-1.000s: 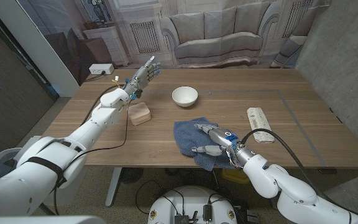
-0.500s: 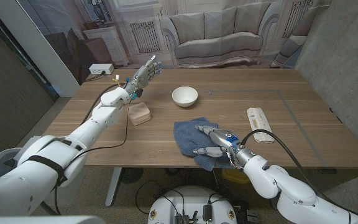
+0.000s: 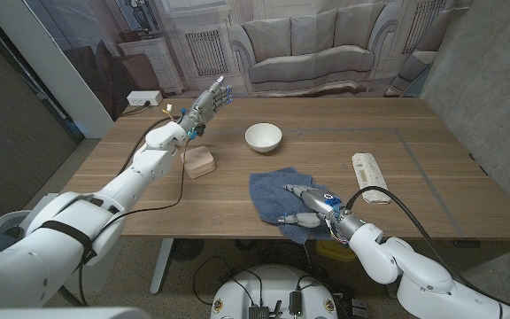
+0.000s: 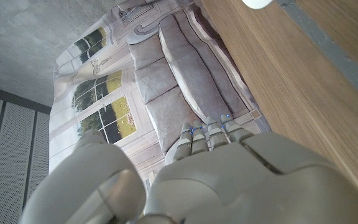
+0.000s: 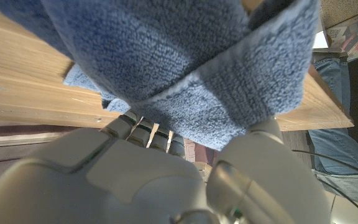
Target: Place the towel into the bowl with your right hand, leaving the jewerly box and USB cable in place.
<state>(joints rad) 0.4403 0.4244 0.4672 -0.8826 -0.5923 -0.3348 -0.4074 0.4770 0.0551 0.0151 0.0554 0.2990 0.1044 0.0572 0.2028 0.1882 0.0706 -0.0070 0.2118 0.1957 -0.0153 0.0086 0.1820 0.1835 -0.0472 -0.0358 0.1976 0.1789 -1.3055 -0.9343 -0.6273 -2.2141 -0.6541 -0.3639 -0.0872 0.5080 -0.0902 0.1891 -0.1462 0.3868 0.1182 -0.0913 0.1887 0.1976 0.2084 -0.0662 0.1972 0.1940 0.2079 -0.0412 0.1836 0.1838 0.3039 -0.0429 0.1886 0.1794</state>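
Observation:
A blue towel (image 3: 271, 192) lies crumpled near the table's front edge, in the middle. My right hand (image 3: 308, 206) is on its near right part and is still mostly open. In the right wrist view the towel (image 5: 185, 74) is folded over the fingers (image 5: 143, 127), with the thumb against it. The white bowl (image 3: 263, 136) stands empty farther back, apart from the towel. Left of the towel sits the tan jewelry box (image 3: 200, 162). A white bundled USB cable (image 3: 367, 167) lies at the right. My left hand (image 3: 204, 105) is raised above the table's far left, fingers apart and empty.
A black cable (image 3: 381, 190) runs from my right arm beside the white bundle. The wooden table (image 3: 432, 168) shows bare wood between towel and bowl. A backdrop with a printed sofa hangs behind the far edge. Grey wall panels stand at the right.
My right hand has drawn slightly toward the near edge, and it has come down a little. The left hand has risen a little.

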